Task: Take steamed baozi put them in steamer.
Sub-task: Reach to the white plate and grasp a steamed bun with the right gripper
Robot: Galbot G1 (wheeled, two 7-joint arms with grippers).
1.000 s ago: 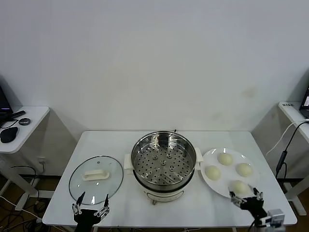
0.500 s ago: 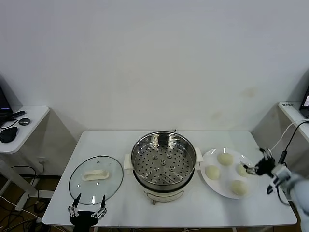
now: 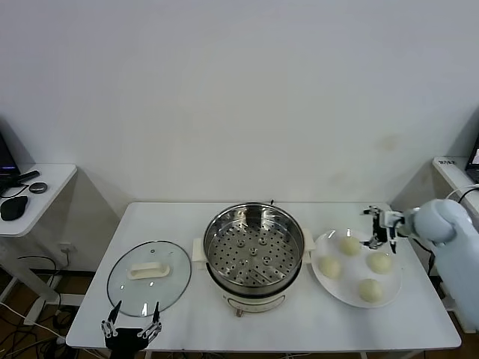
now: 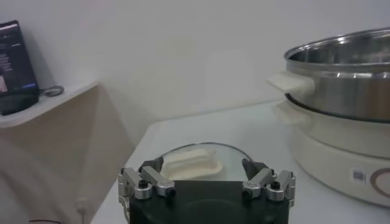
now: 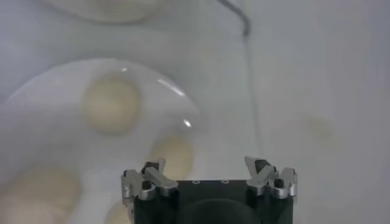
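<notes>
Right gripper (image 3: 380, 226) spread wide, holding nothing — above the white plate's (image 3: 337, 288) far edge, near four steamed baozi (image 3: 349, 245). Steamer (image 3: 254, 254) holds none. Left gripper (image 3: 132, 330) open, parked at the table's (image 3: 187, 314) near edge by the glass lid (image 3: 148, 277).

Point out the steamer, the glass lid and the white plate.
steamer (image 3: 254, 258): head view, on its perforated tray.
glass lid (image 3: 149, 271): head view, on its white handle.
white plate (image 3: 392, 283): head view, on its bare rim.
</notes>
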